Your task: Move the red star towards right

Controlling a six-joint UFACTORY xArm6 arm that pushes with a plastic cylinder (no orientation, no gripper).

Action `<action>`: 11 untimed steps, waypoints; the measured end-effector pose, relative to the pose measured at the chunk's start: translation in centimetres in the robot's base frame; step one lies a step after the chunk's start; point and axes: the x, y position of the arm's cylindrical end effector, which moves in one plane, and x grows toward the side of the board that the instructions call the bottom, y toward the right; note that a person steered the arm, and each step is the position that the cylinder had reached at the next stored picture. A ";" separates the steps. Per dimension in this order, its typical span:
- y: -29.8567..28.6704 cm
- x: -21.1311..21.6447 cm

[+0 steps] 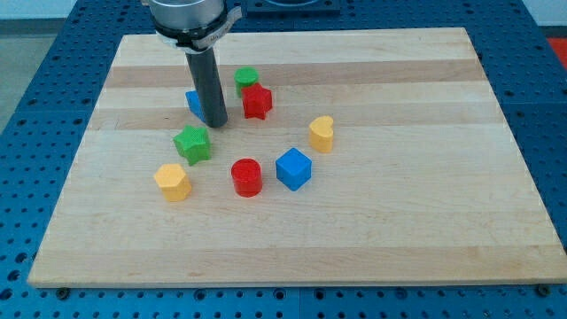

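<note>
My tip (215, 123) sits on the bench (425, 221), just left of the red star (257, 101) (no gripper here, it holds nothing). The star lies toward the view's right, so push that way.

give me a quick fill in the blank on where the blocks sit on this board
My tip sits just to the view's ____ of the red star.
The block touching the red star's upper edge is ____.
The blue cube lies right of the red ____.
Two blocks are ____, at opposite sides of the group.

Missing words: left; green; cylinder; yellow
</note>
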 end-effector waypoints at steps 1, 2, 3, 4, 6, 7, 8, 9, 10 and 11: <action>0.7 -1.9; 1.1 -2.2; 1.1 -2.8; 1.8 -5.9; 2.4 -7.7; 2.4 -5.2; 2.4 -2.8; 2.3 -2.8; 2.3 -1.9; 1.9 -0.9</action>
